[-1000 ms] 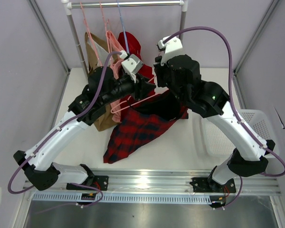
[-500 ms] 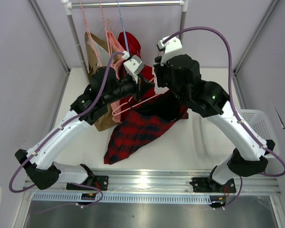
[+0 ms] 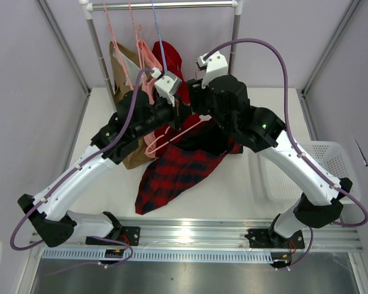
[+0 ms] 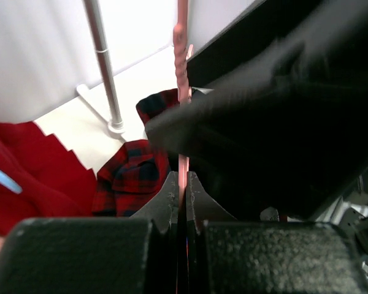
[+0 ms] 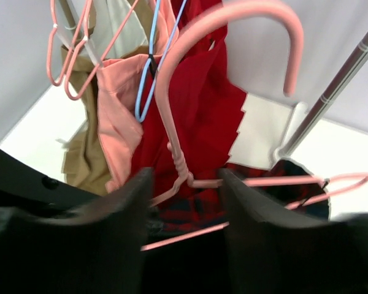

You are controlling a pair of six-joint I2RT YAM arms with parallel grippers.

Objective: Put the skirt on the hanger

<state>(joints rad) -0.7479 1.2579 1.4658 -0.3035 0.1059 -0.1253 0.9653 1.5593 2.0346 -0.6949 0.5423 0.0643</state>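
A: White worktop (image 3: 245,196), lilac walls, clothes rack (image 3: 172,5) at the far edge, garments (image 3: 168,58) hung on it. Skirt?
B: Tartan skirt (image 3: 178,174) sprawls from mid-worktop toward the near edge, upper end under both wrists.
A: Hanger?
B: Pink hanger (image 4: 183,61) sits over the skirt's upper end, toward the far edge, hook up.
A: Claws?
B: Left gripper (image 4: 180,184) pinched tight on the hanger wire. Right gripper (image 5: 184,177) spread wide, hanger neck between its fingers; can't tell if they touch it.
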